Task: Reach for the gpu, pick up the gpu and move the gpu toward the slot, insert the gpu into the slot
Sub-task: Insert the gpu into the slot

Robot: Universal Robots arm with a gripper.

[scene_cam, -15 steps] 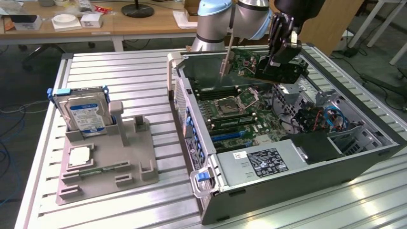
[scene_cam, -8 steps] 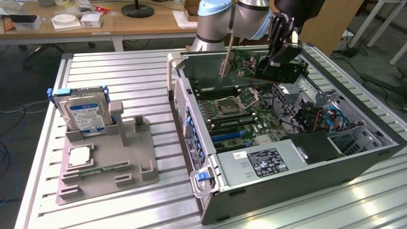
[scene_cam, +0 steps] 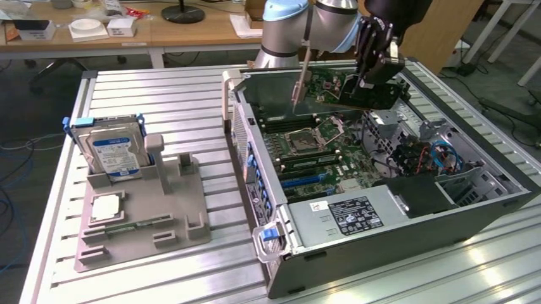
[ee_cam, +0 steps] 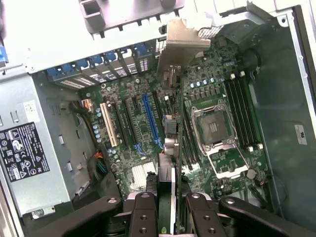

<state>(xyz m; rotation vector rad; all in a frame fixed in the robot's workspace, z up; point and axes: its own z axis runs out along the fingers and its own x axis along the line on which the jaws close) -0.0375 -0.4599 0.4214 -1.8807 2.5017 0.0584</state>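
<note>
The end effector (ee_cam: 167, 217) hangs over the open computer case (scene_cam: 473, 209) with its fingers (ee_cam: 143, 215) pinched on the top edge of the gpu (ee_cam: 168, 148), which is carried edge-on, its silver end bracket (ee_cam: 183, 42) pointing toward the rear wall of the case; the jaws stand only narrowly apart, clamped on the thin card and on nothing else; in the exterior view the gpu (scene_cam: 338, 95) sits clear above the motherboard (scene_cam: 317, 155), near the processor socket (scene_cam: 302, 140), not yet down in any slot; the blue expansion slot (ee_cam: 150, 123) lies just beside the card's line rather than under it, as far as the wrist view shows; the risks, as I judge them: a card held by one thin edge can tilt in the grip, so its connector would meet the slot crooked and jam or scrape the board; the bracket could catch the rear wall of the case before the connector seats; lowering off-line could press the card onto neighbouring slots or the socket; well apart on the counter (scene_cam: 169, 95), the hard drive (scene_cam: 114, 152) stands in its grey holder (scene_cam: 144, 228).
</note>
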